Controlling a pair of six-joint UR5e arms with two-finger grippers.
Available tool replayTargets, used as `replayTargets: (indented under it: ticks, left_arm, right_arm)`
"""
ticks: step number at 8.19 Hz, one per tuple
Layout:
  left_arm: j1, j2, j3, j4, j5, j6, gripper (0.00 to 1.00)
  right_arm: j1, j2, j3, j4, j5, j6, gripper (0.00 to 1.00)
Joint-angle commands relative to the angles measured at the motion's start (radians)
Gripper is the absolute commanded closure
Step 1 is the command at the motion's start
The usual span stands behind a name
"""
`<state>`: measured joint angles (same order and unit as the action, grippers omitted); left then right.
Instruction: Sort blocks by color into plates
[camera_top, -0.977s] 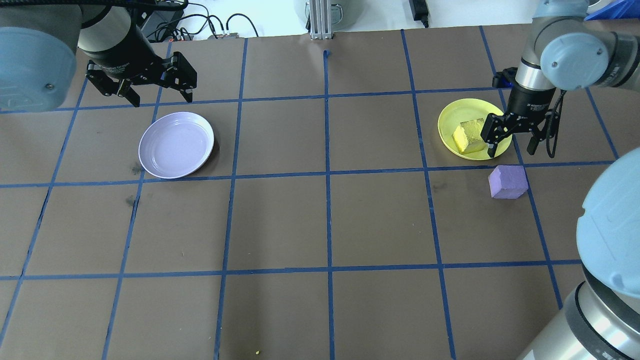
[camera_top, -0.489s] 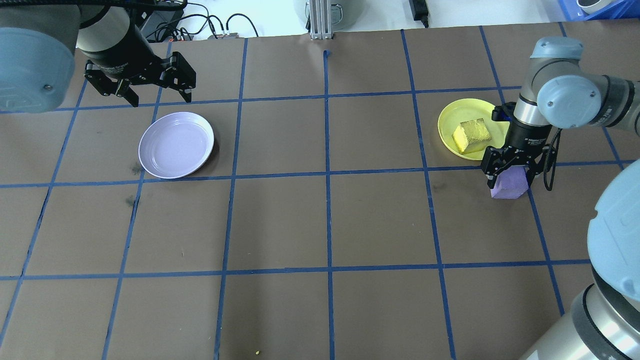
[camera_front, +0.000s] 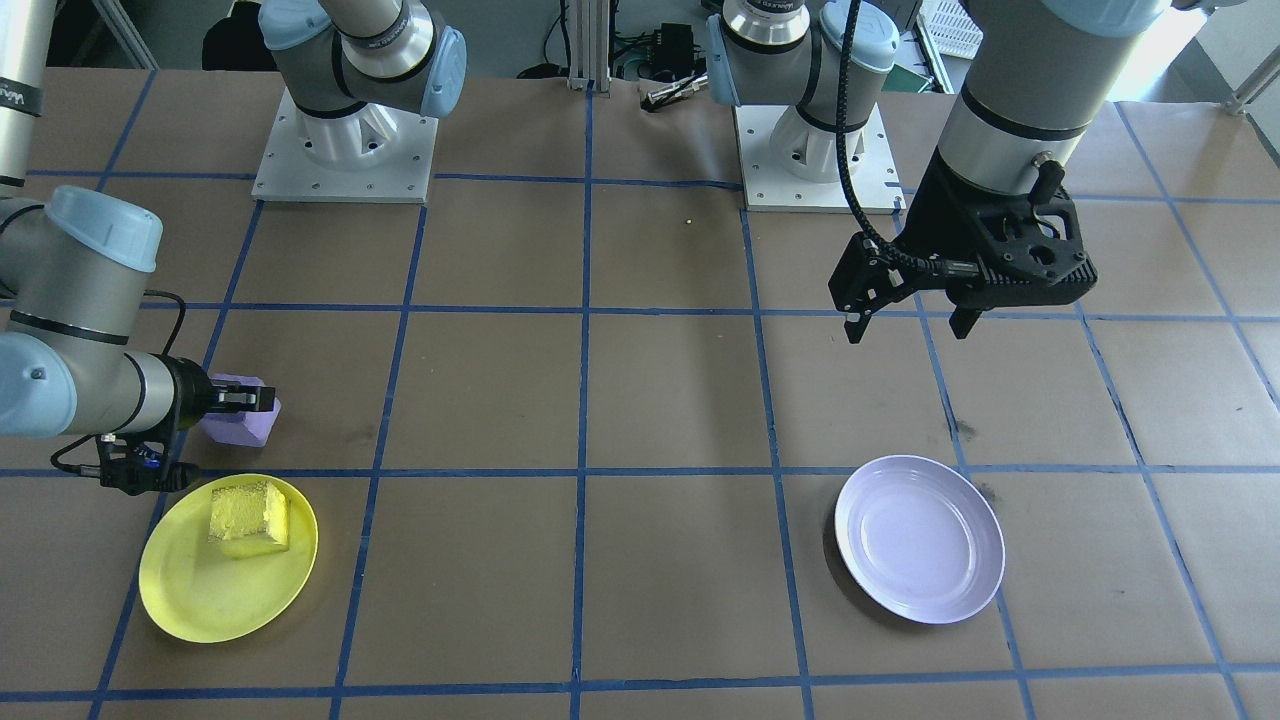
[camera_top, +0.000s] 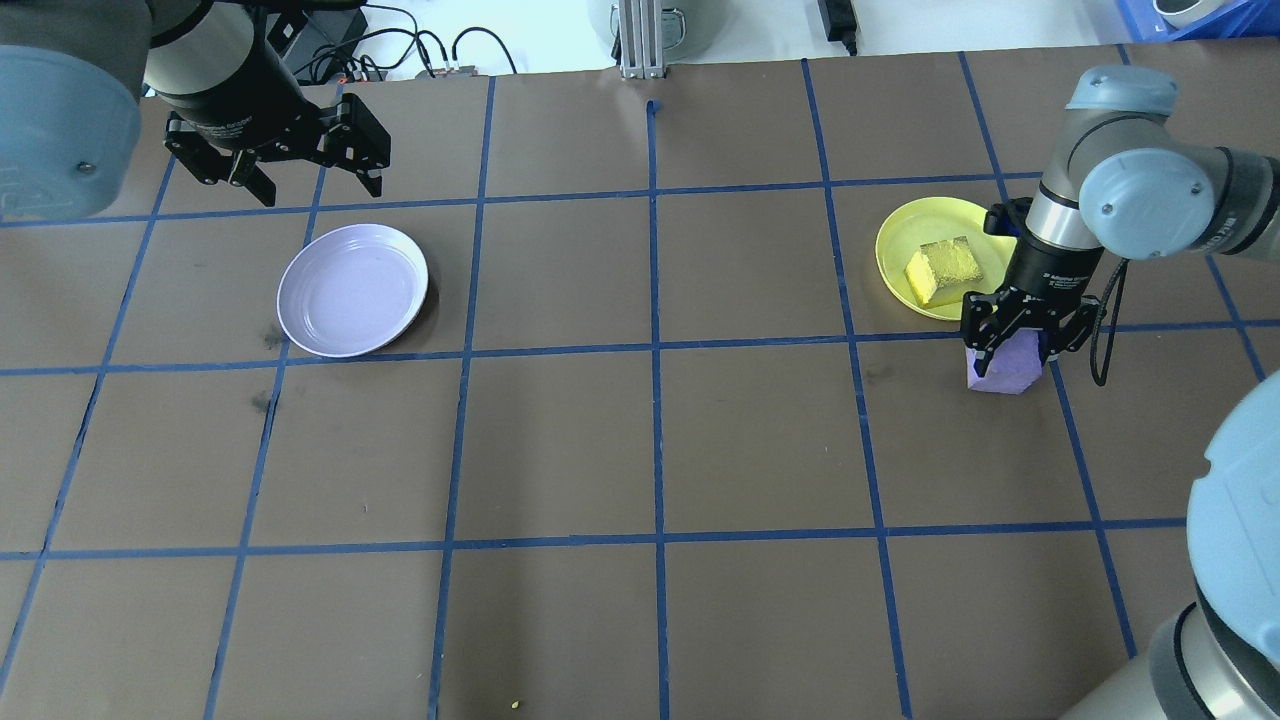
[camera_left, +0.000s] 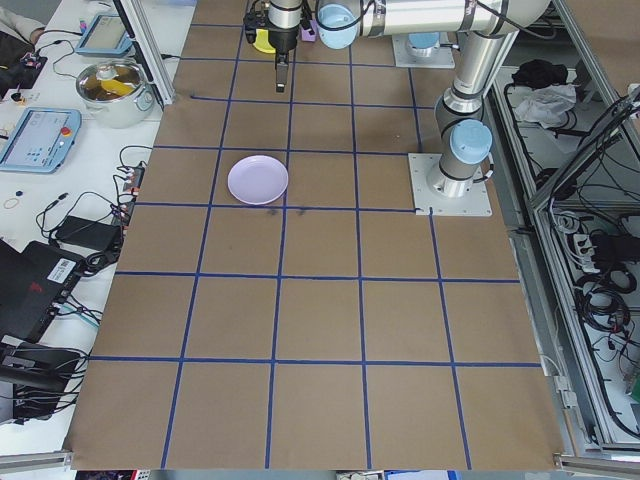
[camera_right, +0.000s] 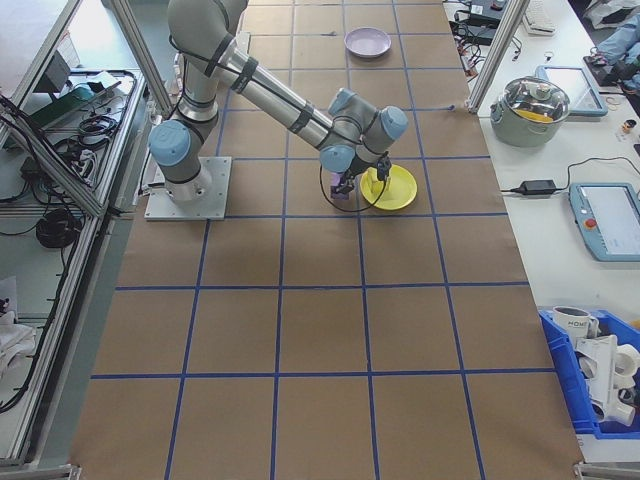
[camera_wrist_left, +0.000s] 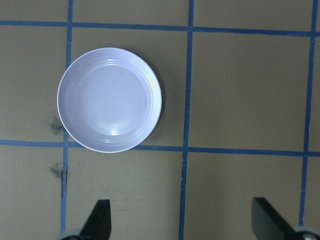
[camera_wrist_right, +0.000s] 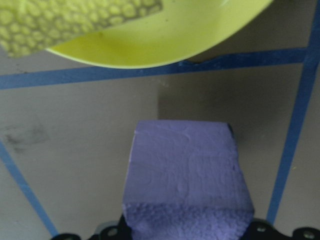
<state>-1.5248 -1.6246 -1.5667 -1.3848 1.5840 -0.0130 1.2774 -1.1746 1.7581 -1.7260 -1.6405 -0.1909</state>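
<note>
The yellow block (camera_top: 943, 270) lies in the yellow plate (camera_top: 895, 240) at the right, also shown in the front view as block (camera_front: 248, 518) and plate (camera_front: 200, 600). Just near of that plate the purple block (camera_top: 1005, 368) is held just above the table. My right gripper (camera_top: 1015, 345) has come down over it and is shut on its sides; the purple block (camera_wrist_right: 187, 175) fills the right wrist view up to the jaws. The lavender plate (camera_top: 352, 290) sits at the left with nothing in it. My left gripper (camera_top: 322, 195) hangs open behind it, above the table, holding nothing.
Blue tape lines grid the brown table. Both arm bases (camera_front: 345, 150) (camera_front: 810, 150) stand on the robot's side. Cables (camera_top: 400, 50) and an aluminium post (camera_top: 640, 40) line the far edge. A side bench holds a pot (camera_right: 540, 105) and tablets.
My right gripper moved from over the yellow plate down onto the purple block and shut on it, nudging the block slightly up and left. The left gripper barely drifted.
</note>
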Motion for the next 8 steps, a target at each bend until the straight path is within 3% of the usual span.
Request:
replayTargets:
  ticks: [1, 3, 5, 7, 8]
  left_arm:
    - [0.0, -0.009, -0.001, 0.001, 0.002, -0.002, 0.0]
    - [0.0, -0.006, -0.003, 0.001, -0.001, -0.001, 0.0]
    - [0.0, -0.009, -0.013, 0.001, 0.001, -0.002, 0.0]
    - [0.0, -0.009, -0.013, 0.003, -0.001, -0.001, 0.0]
    - [0.0, -0.009, -0.013, 0.003, -0.001, -0.001, 0.0]
  right_arm:
    - [0.08, -0.065, 0.001, 0.075, 0.178, 0.095, 0.75]
    - [0.256, -0.08, -0.003, 0.072, 0.253, 0.258, 0.72]
    - [0.382, -0.082, -0.008, 0.048, 0.448, 0.406, 0.72]
    - [0.524, -0.076, -0.014, -0.057, 0.455, 0.575, 0.67]
    - [0.555, -0.071, -0.017, -0.125, 0.522, 0.638, 0.64]
